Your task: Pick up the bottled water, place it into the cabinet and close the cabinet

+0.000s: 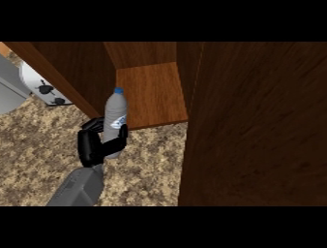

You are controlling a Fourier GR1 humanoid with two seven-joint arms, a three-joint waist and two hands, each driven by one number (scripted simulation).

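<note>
You're mid-carry: step two, getting the bottle (114,116) into the cabinet (152,92). Only one hand (98,145) shows, coming up from the lower edge left of centre, so likely your left, though you can't be sure from this view alone. Its fingers are curled round the bottle's lower half, thumb side wrapped too, so it's clamped on the bottle. The other hand isn't visible at all.

Bottle is upright, blue cap on top, held above the counter (23,155) right at the front edge of the cabinet's shelf, by its left wall. Not inside yet by the look of it; whether its base is clear of the shelf edge, you can't tell.

The door (266,126) stands open, filling the right side of the view. A toaster (41,85) sits on the counter at upper left, near the cabinet's left wall.

Next: push forward and a bit right so the bottle sits over the shelf, lower, let go, back out. Then swing the door shut. Mind the left wall on the way in.
</note>
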